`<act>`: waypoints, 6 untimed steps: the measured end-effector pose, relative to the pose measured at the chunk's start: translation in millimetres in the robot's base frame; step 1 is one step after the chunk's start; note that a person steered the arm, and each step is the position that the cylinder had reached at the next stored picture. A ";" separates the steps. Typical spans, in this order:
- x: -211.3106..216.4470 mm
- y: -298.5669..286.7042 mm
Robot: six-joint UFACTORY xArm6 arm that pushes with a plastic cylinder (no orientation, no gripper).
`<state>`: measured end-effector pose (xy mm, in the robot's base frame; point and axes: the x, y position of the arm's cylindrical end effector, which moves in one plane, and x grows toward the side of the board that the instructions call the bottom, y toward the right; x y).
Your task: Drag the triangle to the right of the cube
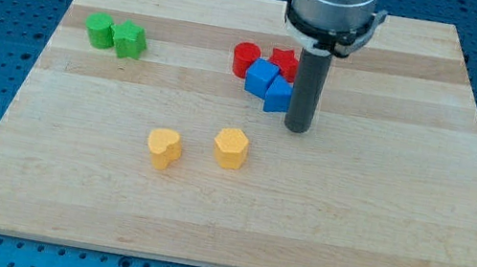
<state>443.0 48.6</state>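
My tip (298,128) rests on the wooden board (378,225), just to the view's right of the blue triangle (277,95) and touching it or nearly so. The arm ends in a plain dark rod, so there is no pincer to be open or closed.

The blue triangle sits right of centre in the upper half of the board, pressed against the blue cube (261,77), which lies to its upper left. So the triangle is at the cube's lower right side.

Behind the blue pair, toward the view's top, are two red blocks: a red cylinder (246,59) on the left and a red star-like block (283,61), partly hidden by the rod and the blue blocks.

Near the board's upper left two green blocks touch: a green one (98,30) and a green one beside it (129,40), their shapes unclear.

Below centre lie a yellow heart (163,147) and a yellow hexagon (230,147), close but apart.

No writing or brand shows anywhere.
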 end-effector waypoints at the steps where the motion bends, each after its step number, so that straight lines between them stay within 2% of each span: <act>1: -4.5 -17.3; 4: -38.5 -16.9; 5: -14.9 0.3; 6: -25.8 39.5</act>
